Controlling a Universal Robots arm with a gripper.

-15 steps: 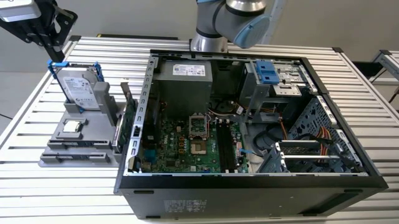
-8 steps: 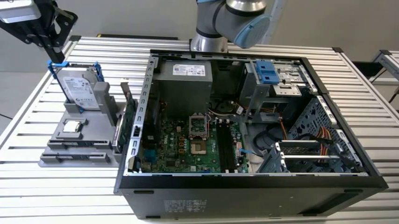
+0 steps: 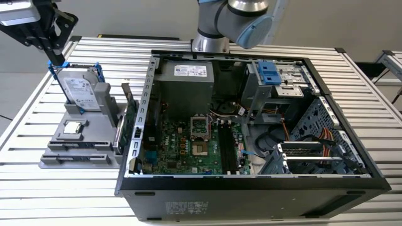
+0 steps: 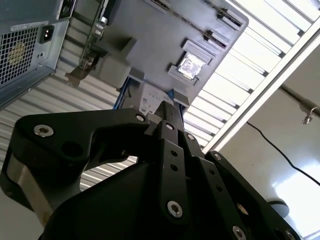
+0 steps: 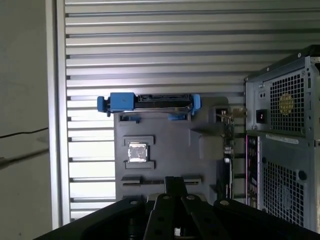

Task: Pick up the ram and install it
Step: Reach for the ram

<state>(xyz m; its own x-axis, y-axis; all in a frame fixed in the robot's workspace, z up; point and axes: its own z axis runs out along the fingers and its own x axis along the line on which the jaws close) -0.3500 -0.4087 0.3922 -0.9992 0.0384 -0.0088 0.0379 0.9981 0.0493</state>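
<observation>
Well apart: ram [image 3: 119, 135] on edge beside the case [image 3: 251, 190]; gripper [image 3: 59, 58] above hard drive [image 3: 82, 92], jaws together, empty

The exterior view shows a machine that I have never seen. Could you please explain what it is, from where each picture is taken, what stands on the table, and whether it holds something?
It is a robot arm with a gripper at its end. The exterior view comes from a camera off the arm. Both wrist views come from cameras on the arm, looking past the gripper. On the slatted table stand an open computer case and a grey holder with a hard drive, a small chip and thin boards on edge. The fingers look shut, with nothing between them.
</observation>
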